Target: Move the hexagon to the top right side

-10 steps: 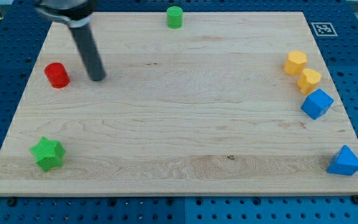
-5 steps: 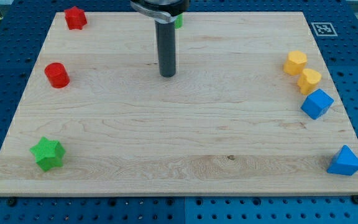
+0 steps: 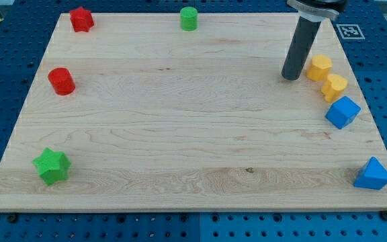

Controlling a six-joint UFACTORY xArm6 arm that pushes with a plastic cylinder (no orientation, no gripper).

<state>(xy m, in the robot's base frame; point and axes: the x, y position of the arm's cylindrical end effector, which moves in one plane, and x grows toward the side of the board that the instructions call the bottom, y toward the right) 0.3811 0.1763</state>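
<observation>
The yellow hexagon (image 3: 319, 67) is seen at the view's right side of the wooden board (image 3: 180, 134), in the upper part of that side, standing flat on the wood. Just beside it, toward the view's bottom right, a second yellow block (image 3: 334, 87) of rounded, unclear shape is placed, the two close enough that touching cannot be ruled out. Directly below that, a blue cube (image 3: 342, 111) is found near the board's right edge, and well apart at the bottom right corner a blue triangular block (image 3: 372, 174) is set. My tip (image 3: 290, 77) is positioned just to the view's left of the yellow hexagon, near it with a narrow strip of wood visible between; no pincer is carried by the rod, and nothing is held. Farther off, a green cylinder (image 3: 189, 18) is located at the top edge, a red star-like block (image 3: 80, 19) at the top left, a red cylinder (image 3: 62, 81) at the left, and a green star (image 3: 51, 165) at the bottom left.
</observation>
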